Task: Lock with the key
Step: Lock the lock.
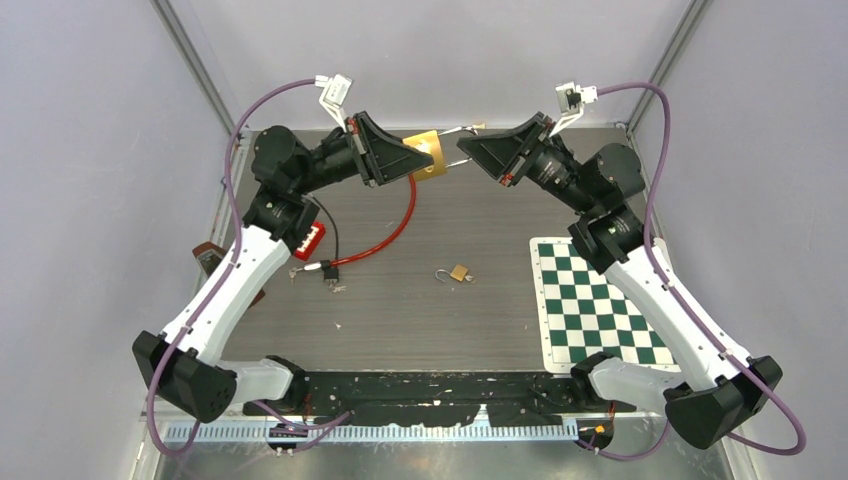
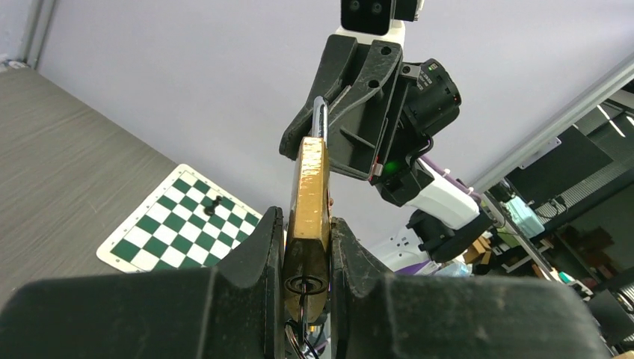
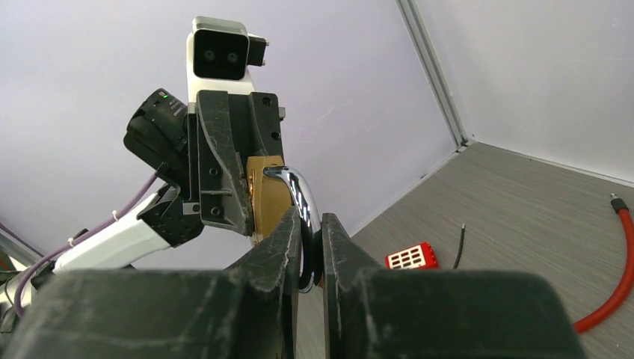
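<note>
Padlock [image 2: 309,202], brass, up in the air above the table's [image 1: 420,320] far side | left gripper [image 2: 306,229] clamped tight on its body | right gripper [image 3: 310,224] pinching the steel shackle [image 3: 297,185] | red tag [image 1: 310,240] down on the table, print too small to read
</note>
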`<state>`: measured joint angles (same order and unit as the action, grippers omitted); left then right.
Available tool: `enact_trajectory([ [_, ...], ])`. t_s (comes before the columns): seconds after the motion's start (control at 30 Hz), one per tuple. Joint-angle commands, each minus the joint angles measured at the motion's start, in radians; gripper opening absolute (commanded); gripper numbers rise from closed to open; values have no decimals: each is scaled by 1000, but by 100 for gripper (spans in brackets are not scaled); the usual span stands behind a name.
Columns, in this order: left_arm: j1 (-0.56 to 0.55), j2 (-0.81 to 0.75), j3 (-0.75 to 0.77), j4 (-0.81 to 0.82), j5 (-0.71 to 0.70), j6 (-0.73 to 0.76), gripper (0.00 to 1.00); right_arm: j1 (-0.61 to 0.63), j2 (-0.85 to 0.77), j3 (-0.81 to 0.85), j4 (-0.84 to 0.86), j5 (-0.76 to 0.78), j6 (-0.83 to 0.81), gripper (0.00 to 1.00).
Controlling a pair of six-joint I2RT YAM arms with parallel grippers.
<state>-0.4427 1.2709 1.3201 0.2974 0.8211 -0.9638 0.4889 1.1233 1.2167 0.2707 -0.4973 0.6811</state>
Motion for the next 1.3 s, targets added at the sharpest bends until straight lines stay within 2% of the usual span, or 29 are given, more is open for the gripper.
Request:
enact_trajectory([
  [0.0, 29, 21, 38, 60, -78, -26, 0, 25, -55, 23, 115, -101, -56, 5],
  [0.2, 29, 10, 37, 136, -19, 85, 0, 68, -29, 6, 109, -131, -125, 5],
  [0.43, 30, 47, 105, 59, 165, 283, 0, 163, -29, 5, 17, -96, -269, 6],
  [0.63, 30, 31, 76, 125, 327, 436, 0, 200, -53, 12, -43, -61, -406, 9],
  [0.73, 30, 2, 34, 204, 360, 457, 0, 201, -69, 61, -122, -71, -475, 13],
  [0.97, 32, -1, 46, 290, 365, 447, 0, 201, -57, 210, -370, -148, -622, 25],
  [1.27, 41, -8, 63, 261, 349, 448, 0, 201, -53, 257, -419, -169, -636, 33],
])
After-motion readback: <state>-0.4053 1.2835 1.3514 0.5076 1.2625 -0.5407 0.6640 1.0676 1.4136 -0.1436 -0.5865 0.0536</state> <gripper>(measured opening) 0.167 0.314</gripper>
